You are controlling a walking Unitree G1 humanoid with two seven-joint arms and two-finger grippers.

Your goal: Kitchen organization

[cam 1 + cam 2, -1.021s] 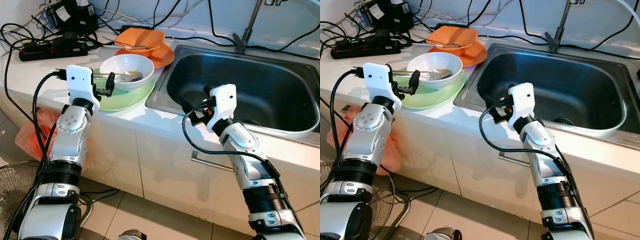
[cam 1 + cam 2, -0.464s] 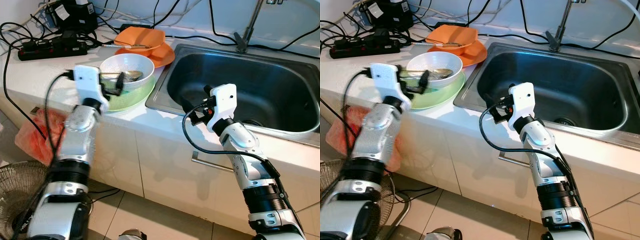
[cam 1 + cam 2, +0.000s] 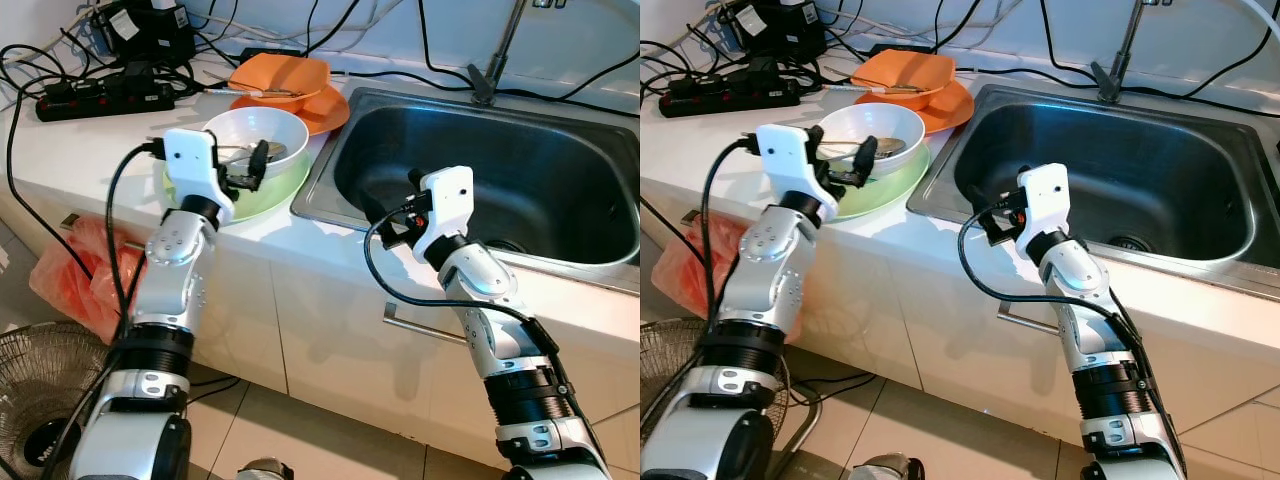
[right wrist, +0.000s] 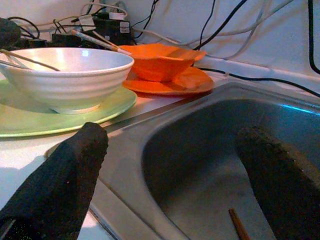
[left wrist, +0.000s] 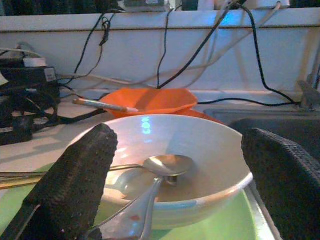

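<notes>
Partly hidden behind the left gripper (image 3: 252, 170), a white bowl (image 3: 270, 132) with spoons (image 5: 165, 167) sits on a green plate (image 3: 875, 190) beside the sink (image 3: 500, 170). Both grippers' fingers are spread; the right gripper (image 3: 985, 222) hovers at the sink rim.

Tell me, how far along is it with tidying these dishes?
Barely started, it seems. The white bowl with its spoons sits on the green plate, the orange dishes behind. The left pincer is open at the bowl's rim, gripping nothing; the right pincer hangs open over the sink. All moving remains.
</notes>
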